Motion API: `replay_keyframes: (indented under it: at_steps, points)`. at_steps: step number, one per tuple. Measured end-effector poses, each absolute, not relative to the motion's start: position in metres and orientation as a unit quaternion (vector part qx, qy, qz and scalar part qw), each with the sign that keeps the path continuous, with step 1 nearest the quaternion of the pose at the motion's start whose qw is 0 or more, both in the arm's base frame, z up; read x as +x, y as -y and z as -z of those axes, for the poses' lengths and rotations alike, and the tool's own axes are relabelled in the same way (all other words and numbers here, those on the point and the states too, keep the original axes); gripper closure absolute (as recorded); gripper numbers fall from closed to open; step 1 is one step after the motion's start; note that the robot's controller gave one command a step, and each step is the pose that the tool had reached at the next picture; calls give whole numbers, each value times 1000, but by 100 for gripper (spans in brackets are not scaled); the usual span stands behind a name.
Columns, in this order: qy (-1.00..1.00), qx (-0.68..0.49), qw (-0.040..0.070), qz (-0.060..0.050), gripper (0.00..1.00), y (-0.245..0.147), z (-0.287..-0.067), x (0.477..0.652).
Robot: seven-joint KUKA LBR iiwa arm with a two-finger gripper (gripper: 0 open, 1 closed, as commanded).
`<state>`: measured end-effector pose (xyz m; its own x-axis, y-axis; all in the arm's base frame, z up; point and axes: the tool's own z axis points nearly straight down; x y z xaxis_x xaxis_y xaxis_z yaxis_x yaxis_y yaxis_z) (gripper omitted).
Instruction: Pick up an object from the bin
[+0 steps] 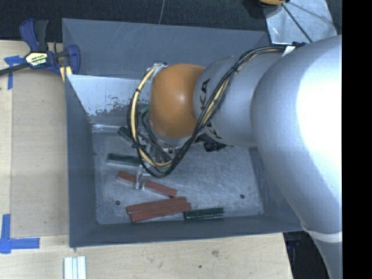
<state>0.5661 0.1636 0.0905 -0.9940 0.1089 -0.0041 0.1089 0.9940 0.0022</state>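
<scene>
The gripper (140, 180), clenched or not I cannot tell, is down at the thin brown stick (158, 188), which lies flat and could slip.

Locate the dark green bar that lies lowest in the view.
The short dark green bar lies on the floor of the grey metal bin, by its lower wall, at the right end of the long reddish-brown block, below and right of the pincer.

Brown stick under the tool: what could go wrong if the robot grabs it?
The tool sits over the thin brown stick, which lies flat on the bin floor, so it may slip away. The thicker brown sticks close by could get bumped. The arm's cables hang near a dark green stick and might snag it.
</scene>
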Motion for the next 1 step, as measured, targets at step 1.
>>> replay_keyframes:
  at_steps: [1]
  points:
    - [-998, 61, 6, -2, 0, -164, -97, 568]
